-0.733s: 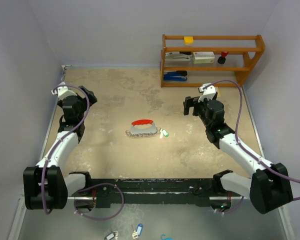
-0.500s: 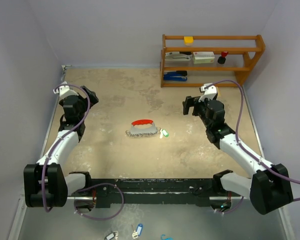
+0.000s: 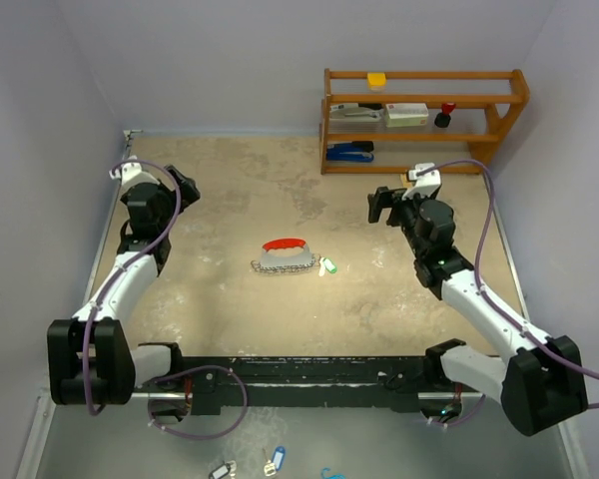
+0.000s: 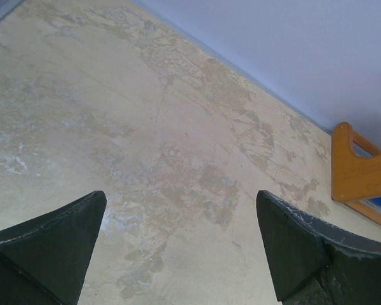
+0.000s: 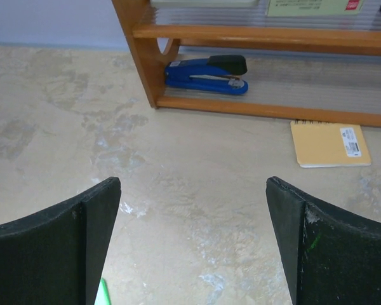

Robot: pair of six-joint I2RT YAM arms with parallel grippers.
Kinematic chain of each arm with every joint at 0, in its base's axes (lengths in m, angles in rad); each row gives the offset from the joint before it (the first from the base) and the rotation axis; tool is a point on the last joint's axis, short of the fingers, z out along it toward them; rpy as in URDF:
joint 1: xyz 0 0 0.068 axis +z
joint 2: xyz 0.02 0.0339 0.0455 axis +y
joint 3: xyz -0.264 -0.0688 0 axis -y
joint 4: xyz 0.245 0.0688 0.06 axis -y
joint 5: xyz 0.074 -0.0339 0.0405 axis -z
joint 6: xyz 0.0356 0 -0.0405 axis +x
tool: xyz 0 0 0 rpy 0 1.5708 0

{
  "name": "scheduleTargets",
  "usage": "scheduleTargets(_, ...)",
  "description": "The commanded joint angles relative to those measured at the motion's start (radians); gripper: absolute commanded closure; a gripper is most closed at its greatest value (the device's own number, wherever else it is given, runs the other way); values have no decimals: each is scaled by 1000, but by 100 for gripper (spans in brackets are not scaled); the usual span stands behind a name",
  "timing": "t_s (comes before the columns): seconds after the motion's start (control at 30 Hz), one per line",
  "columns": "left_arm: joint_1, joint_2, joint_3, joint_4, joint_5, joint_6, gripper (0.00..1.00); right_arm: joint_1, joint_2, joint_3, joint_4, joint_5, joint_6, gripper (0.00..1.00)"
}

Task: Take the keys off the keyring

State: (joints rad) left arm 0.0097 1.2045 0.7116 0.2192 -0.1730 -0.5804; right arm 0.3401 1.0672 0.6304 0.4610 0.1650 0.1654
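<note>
**Entry: keyring and tagged key, lying loose, neither gripper on them**

- **Item.** The keyring (image 3: 285, 243) is a silver chain along the lower edge of a grey-bladed hand tool with a red crescent handle. The key (image 3: 328, 266), with its small pale-green tag, sits at the end of the chain nearer my right gripper. I cannot tell whether it is linked or only touching.
- **Location.** Flat on the table (image 3: 230, 200), between my two grippers, well apart from both and further back toward the arm bases than either. My right wrist view catches only a green sliver at its lower edge, under the left finger; my left wrist view shows none of it.
- **Handling, my judgement.**
  - The crescent looks stiff and light and should take a pinch across its arc.
  - The chain is limp and will drag and bunch.
  - The key is tiny and flat, likely to skid, so I would take it by the tag.
- **Left gripper (image 3: 183, 188).** Jaws wide and holding nothing. The arm reaches forward and the fingers look out over bare table.
- **Right gripper (image 3: 379, 207).** Jaws wide and holding nothing. The wrist is raised and aimed past the item at the wooden rack (image 5: 140, 38), the blue stapler (image 5: 206, 75) and the yellow notepad (image 5: 330, 143).
</note>
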Motion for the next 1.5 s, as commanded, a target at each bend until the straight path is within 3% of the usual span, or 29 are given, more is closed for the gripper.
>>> scheduleTargets(0.0, -11, 17, 6, 76, 101, 1, 0, 2, 62, 99, -106, -123, -75, 3)
scheduleTargets(0.07, -23, 38, 21, 69, 128, 4, 1, 5, 110, 127, -150, -222, -84, 5)
scheduleTargets(0.17, -68, 69, 45, 40, 128, 31, 1, 19, 152, 119, -133, -320, -87, 18)
scheduleTargets(0.4, -231, 58, 3, 90, 77, 112, 1, 47, 252, 104, -162, -394, -71, 46)
scheduleTargets(0.57, -235, 30, -27, 129, 112, 95, 1, 120, 292, 59, -159, -406, -54, 55)
scheduleTargets(0.8, -235, 33, -52, 174, 176, 26, 1, 219, 338, 24, -171, -408, -23, 62)
scheduleTargets(1.0, -234, 41, -69, 193, 219, 8, 21, 234, 379, 20, -170, -384, -12, 68)
scheduleTargets(1.37, -235, 46, -66, 197, 213, -1, 24, 236, 491, 99, -135, -351, -22, 71)
scheduleTargets(1.4, -235, 47, -64, 195, 212, 0, 27, 238, 495, 105, -132, -353, -21, 71)
scheduleTargets(1.47, -235, 54, -61, 190, 217, 2, 46, 238, 497, 112, -127, -354, -22, 71)
